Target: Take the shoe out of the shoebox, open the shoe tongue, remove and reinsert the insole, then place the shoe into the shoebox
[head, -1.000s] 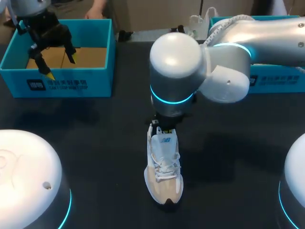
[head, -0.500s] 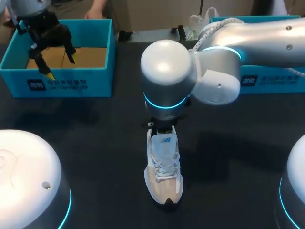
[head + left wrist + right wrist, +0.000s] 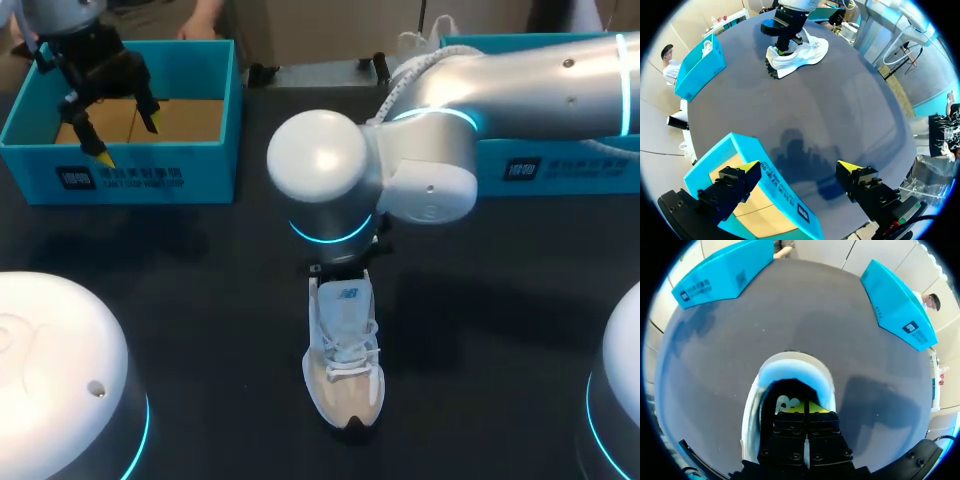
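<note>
The work was at the insole step, as I judge it. The shoe (image 3: 343,360) stood on the counter (image 3: 200,260) in the near middle, toe toward the near edge and tongue raised. The right arm reached in from the right, past the middle, with its wrist pointing straight down over the heel. The right fingers (image 3: 815,407) were sunk into the shoe's opening and clenched together. Whether they pinched the insole could not be told. The next move likely called for a push further into the shoe, to seat the insole. The left fingers (image 3: 747,167) hung spread wide and released over the shoebox (image 3: 140,178) at the far left. A second box (image 3: 560,170) sat at the far right.
</note>
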### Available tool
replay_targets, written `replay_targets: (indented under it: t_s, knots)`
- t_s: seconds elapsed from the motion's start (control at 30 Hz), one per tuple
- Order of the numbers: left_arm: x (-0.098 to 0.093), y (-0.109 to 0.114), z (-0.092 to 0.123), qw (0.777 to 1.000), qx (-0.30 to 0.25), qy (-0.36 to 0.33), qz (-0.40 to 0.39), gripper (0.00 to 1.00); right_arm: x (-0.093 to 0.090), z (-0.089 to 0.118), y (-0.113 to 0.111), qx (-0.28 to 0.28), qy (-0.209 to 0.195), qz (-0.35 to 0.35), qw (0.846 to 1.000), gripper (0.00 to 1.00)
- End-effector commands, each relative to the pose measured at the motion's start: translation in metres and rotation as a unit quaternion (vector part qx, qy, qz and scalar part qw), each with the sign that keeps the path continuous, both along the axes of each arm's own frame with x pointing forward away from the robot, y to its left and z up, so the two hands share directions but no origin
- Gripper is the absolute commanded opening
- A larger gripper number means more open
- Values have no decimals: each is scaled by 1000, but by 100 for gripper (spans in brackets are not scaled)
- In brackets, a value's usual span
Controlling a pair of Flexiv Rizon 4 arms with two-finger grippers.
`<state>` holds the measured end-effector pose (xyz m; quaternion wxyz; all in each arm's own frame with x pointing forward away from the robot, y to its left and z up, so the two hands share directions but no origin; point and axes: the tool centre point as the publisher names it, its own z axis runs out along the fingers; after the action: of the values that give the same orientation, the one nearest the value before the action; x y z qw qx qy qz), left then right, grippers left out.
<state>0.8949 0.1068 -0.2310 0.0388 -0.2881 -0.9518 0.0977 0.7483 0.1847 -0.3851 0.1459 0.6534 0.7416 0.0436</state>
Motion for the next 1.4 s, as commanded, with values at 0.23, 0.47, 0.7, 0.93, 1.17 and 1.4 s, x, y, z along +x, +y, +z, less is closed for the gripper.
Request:
replay_targets:
  t_s: [0.23, 0.47, 0.7, 0.93, 1.17, 1.4]
  knots:
    - [0, 0, 0, 1000, 1, 0, 0, 100, -3, -10, 4, 4, -2, -9, 1000, 0]
    - [0, 0, 0, 1000, 1, 0, 0, 100, -8, 17, 11, 1, -25, -2, 1000, 0]
    - [0, 0, 0, 1000, 1, 0, 0, 100, -5, 2, 17, 91, -8, 26, 995, 0]
    - [0, 0, 0, 1000, 1, 0, 0, 100, -1, -26, 16, 152, 22, 32, 988, 0]
    - [0, 0, 0, 1000, 1, 0, 0, 100, -1, -25, 21, 140, 28, 26, 989, 0]
    - [0, 0, 0, 1000, 1, 0, 0, 100, -7, -1, 23, 128, 12, 40, 991, 0]
